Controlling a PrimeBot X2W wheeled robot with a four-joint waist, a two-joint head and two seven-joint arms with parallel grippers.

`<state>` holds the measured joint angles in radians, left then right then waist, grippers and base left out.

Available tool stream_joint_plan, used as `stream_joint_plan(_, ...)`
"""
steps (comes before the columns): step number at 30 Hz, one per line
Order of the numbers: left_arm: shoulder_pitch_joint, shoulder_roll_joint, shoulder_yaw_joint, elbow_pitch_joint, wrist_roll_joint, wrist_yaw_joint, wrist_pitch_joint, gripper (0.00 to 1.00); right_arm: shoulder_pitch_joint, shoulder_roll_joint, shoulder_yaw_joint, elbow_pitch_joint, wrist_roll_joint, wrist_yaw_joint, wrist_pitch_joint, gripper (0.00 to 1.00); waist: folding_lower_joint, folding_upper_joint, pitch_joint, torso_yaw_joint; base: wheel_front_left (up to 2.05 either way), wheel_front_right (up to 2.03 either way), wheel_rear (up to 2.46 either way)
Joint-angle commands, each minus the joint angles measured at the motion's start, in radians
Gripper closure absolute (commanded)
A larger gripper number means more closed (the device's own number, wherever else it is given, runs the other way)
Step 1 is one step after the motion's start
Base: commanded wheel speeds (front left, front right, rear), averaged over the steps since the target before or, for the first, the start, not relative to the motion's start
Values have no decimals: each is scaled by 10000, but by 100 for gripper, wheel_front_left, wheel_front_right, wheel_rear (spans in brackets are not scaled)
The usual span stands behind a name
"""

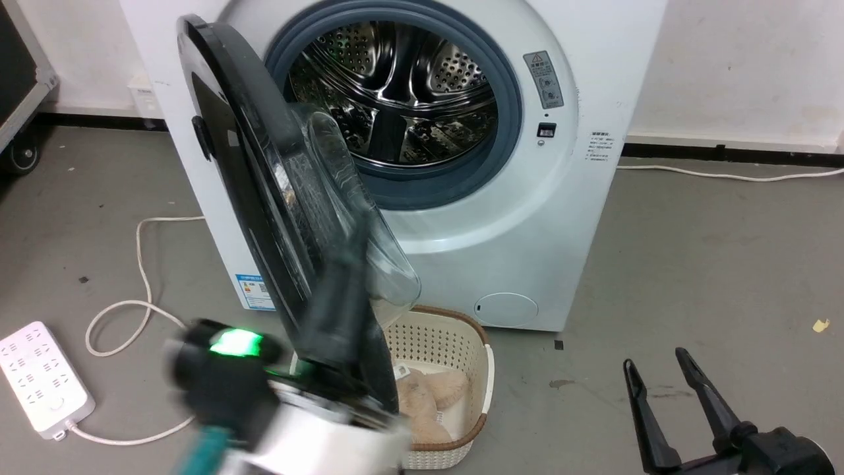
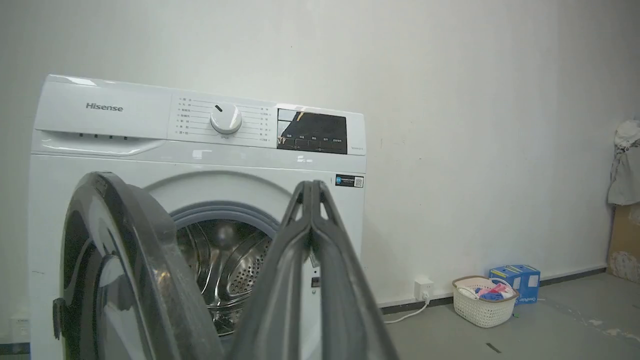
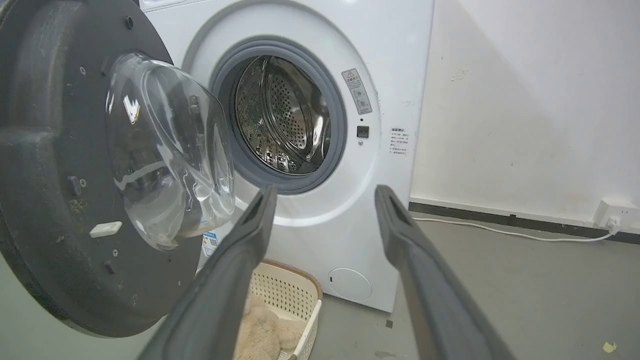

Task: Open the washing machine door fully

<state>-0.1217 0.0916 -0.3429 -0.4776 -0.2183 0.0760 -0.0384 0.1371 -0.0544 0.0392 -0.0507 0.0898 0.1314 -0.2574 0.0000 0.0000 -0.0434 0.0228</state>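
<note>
The washing machine door (image 1: 241,152) is a glossy black disc with a clear glass bowl (image 1: 343,191). It stands swung out to the left, about edge-on to me, leaving the steel drum (image 1: 395,92) exposed. My left gripper (image 1: 356,231) is motion-blurred in front of the door's lower inner side by the bowl; I cannot tell whether it touches. In the left wrist view its fingers (image 2: 311,189) are pressed together with nothing between them, and the door (image 2: 130,260) is to their left. My right gripper (image 1: 663,366) hovers open over the floor at the lower right. In its own view the right gripper (image 3: 325,192) faces the washer's front panel.
A cream basket (image 1: 478,359) holding beige plush sits on the floor under the door. A white power strip (image 1: 39,379) and its cable lie at the left. A wheeled black case (image 1: 20,79) stands far left. Against the wall are another basket (image 2: 482,305) and a blue box (image 2: 520,282).
</note>
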Motion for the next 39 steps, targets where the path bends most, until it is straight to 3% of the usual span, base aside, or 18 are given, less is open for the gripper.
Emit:
stream_joint_plan(1,146,-36,-313,185,167,-67,88,100,-62,41,17,-49,58,-7,-43,0,0,0,18,-18,0,0,0)
stream_joint_plan(9,846,-277,-1769,2475,-189,16,437,100,-108,41,87,-69,48,-7,-43,0,0,0,184,-80,0,0,0)
stream_joint_plan(22,716,-139,-1133,5544,-607,377,-476,100,-69,41,105,-79,53,-7,-43,0,0,0,497,159,0,0,0)
stream_joint_plan(30,738,13,-773,5726,-763,555,-838,100,19,41,144,-57,115,-7,-43,0,0,0,464,1171,0,0,0)
stream_joint_plan(39,859,358,-497,5233,-845,757,-658,100,69,41,196,0,124,-7,-43,0,0,0,486,2928,0,0,0)
